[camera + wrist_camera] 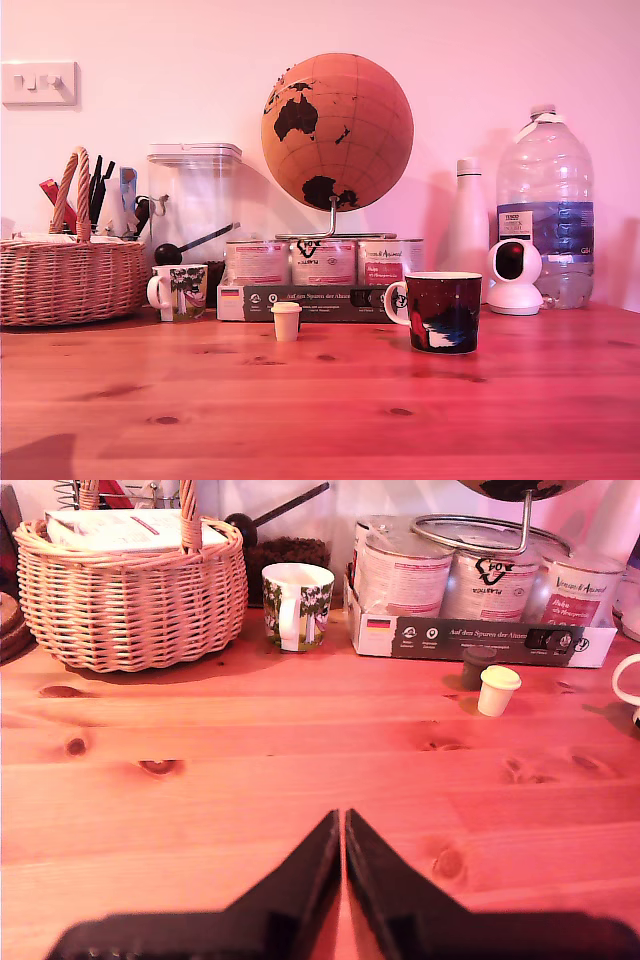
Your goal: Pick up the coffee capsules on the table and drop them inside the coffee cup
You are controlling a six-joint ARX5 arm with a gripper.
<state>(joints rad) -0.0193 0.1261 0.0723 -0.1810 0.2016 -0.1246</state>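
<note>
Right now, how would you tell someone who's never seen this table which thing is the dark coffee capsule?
Find the cork globe on its stand over three tins; a flat dark box lies before them on the wooden table. Just in front of that box two tiny pods stand side by side. The dark brown capsule is the one nearer the box, beside and partly behind the cream-white capsule.

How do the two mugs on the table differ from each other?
The dark mug is larger than the white mug. The dark mug is navy-black with a red and blue picture; the white mug carries a dark print on a pale body. In the exterior view the dark mug stands nearer the camera on the right, while the white mug sits further back on the left beside the basket. Both stand upright and have white handles.
</note>
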